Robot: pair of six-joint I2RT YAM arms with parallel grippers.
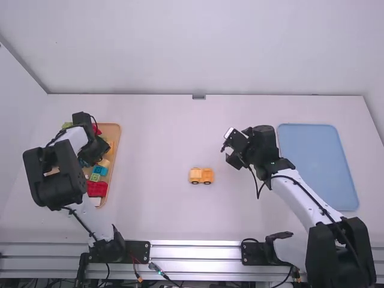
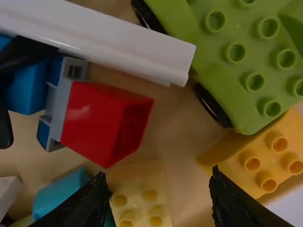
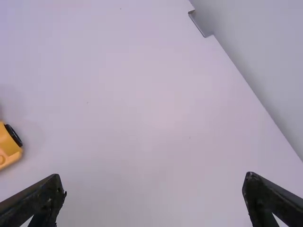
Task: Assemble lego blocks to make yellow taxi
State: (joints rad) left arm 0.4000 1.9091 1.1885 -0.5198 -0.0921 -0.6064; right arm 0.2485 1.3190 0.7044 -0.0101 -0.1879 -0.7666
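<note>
High view gives us a white table (image 1: 156, 138), with a blue tray (image 1: 318, 168) on the right and a wooden tray (image 1: 114, 133) of loose blocks on the left. Our right gripper (image 3: 155, 179), empty, has its fingers apart, far and right of the part-built taxi (image 1: 201, 175) mid-table. Our left gripper (image 2: 158, 184) is over the wooden tray, fingers apart, clamping nothing. We judge we are picking the next part: we likely need to line up on the pale yellow block (image 2: 137, 201), lower, close squarely, then carry it over.
</note>
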